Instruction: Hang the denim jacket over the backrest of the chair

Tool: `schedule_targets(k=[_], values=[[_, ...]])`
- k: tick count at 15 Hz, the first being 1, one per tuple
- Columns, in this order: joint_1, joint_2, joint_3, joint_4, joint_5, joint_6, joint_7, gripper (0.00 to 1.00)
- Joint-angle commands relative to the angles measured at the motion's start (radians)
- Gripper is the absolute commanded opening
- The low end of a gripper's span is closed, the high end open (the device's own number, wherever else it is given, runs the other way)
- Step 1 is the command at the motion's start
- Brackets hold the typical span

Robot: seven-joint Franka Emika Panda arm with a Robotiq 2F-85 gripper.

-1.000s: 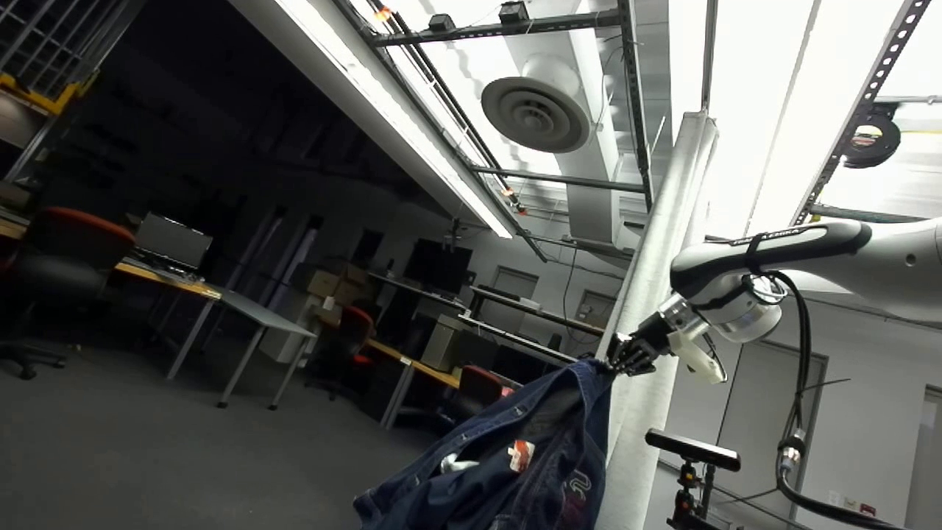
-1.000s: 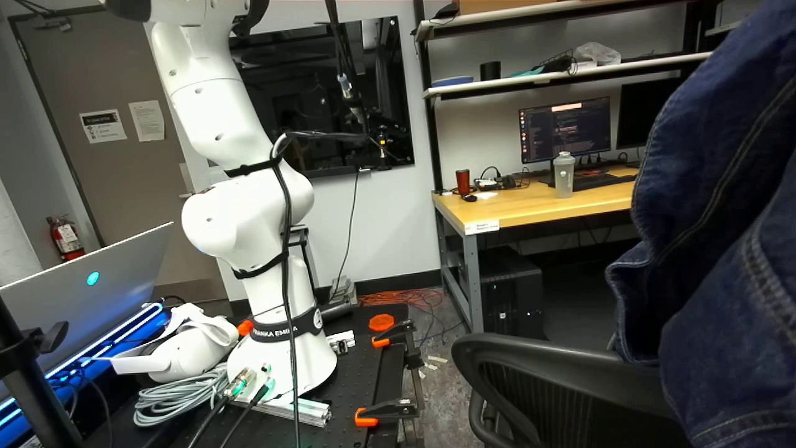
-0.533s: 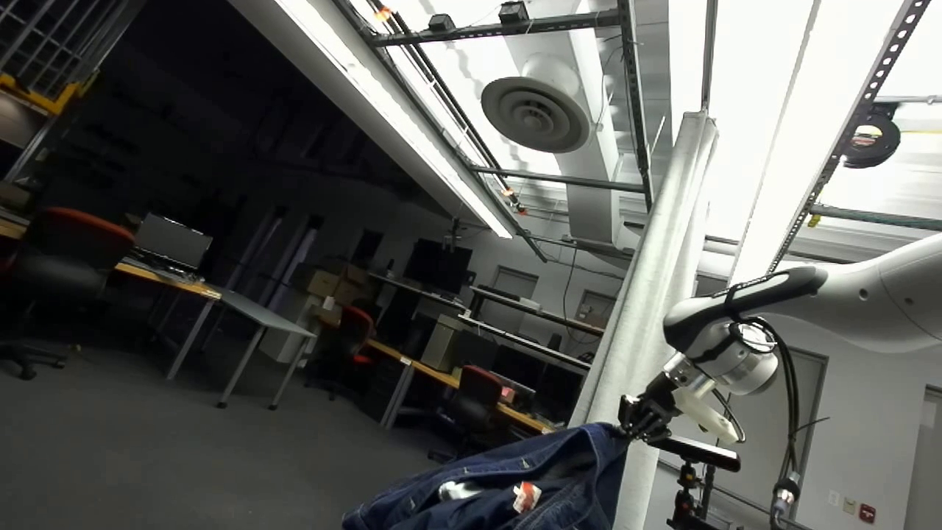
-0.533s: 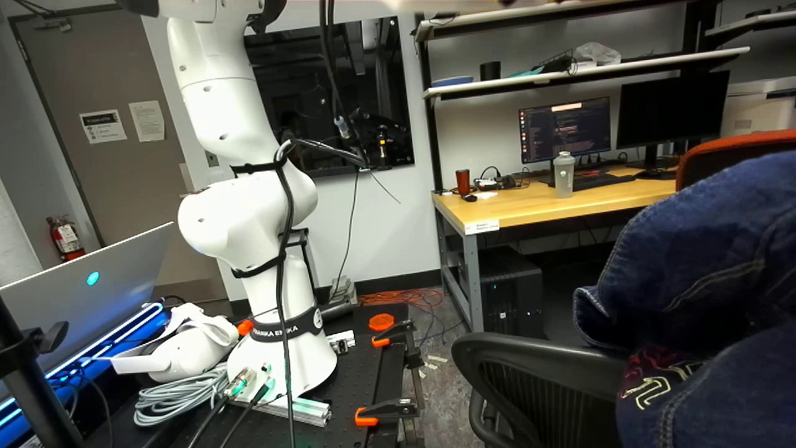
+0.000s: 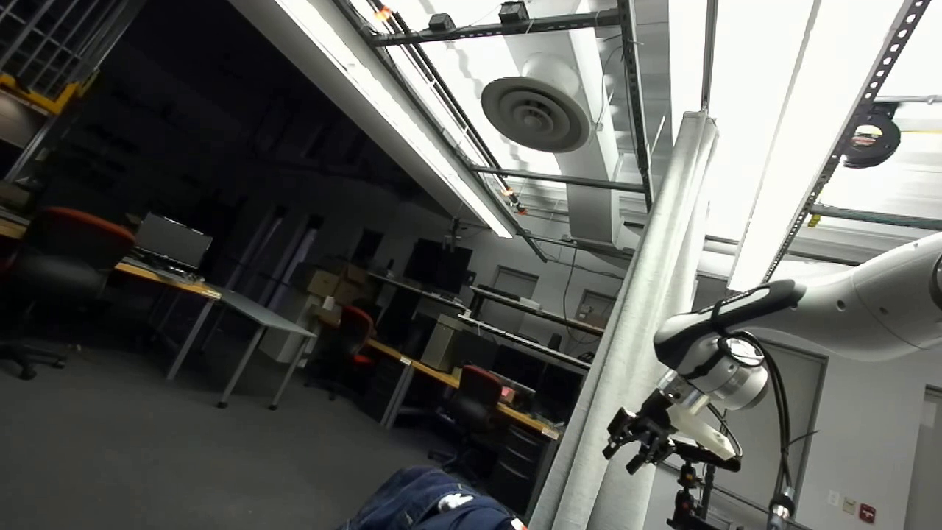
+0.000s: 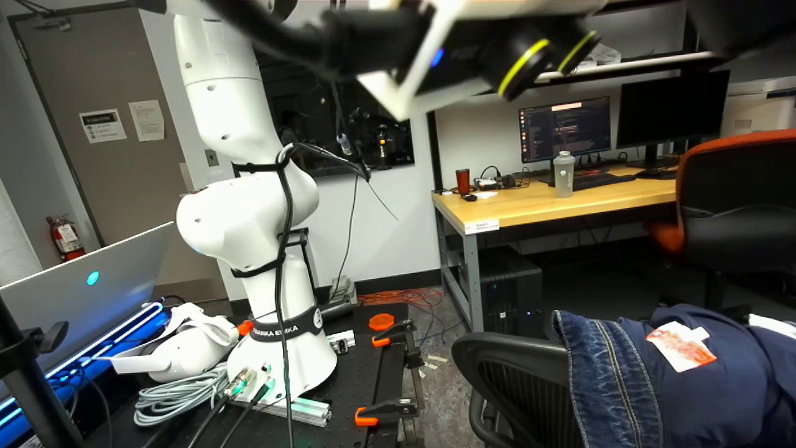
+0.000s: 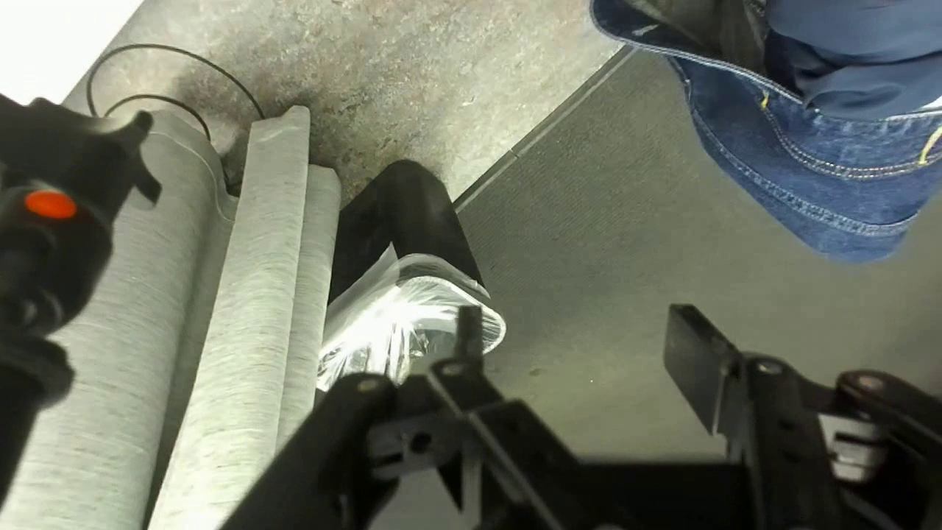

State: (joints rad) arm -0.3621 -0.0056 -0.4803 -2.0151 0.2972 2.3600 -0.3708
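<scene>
The dark blue denim jacket [image 6: 615, 386] lies draped against the right side of the backrest of the black chair [image 6: 516, 345], its smooth navy lining and a red-and-white tag facing up. How far it reaches behind the backrest is hidden. Only the jacket's upper part [image 5: 423, 500] shows at the bottom of an exterior view. In the wrist view the denim jacket [image 7: 817, 169] fills the top right corner, apart from the fingers. My gripper [image 5: 622, 459] is below it there, jaws spread. Between the fingertips of the gripper [image 7: 573, 331] is only floor.
A camera on a stand [image 5: 688, 478] rises close behind the gripper. A pale column of fabric [image 5: 640, 331] stands beside the arm, with a bagged black bin [image 7: 412, 221] on the floor. An orange chair [image 6: 734, 193] stands at the wooden desk [image 6: 528, 202].
The gripper came down, then opened and let go of the jacket. The jacket dropped and folded over at the chair, and the arm swung slightly away from it.
</scene>
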Motion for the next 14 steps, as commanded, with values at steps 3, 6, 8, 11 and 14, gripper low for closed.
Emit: schedule_targets(k=[3,6,8,11,14], values=[[0.028,-0.09,0.096,-0.095,-0.102,0.16,-0.032,1.0],[0.067,-0.164,0.147,-0.175,-0.129,0.262,-0.061,1.0],[0.104,-0.216,0.17,-0.237,-0.12,0.328,-0.089,1.0],[0.171,-0.287,0.189,-0.33,-0.11,0.39,-0.121,1.0],[0.241,-0.34,0.195,-0.414,-0.113,0.417,-0.135,1.0]])
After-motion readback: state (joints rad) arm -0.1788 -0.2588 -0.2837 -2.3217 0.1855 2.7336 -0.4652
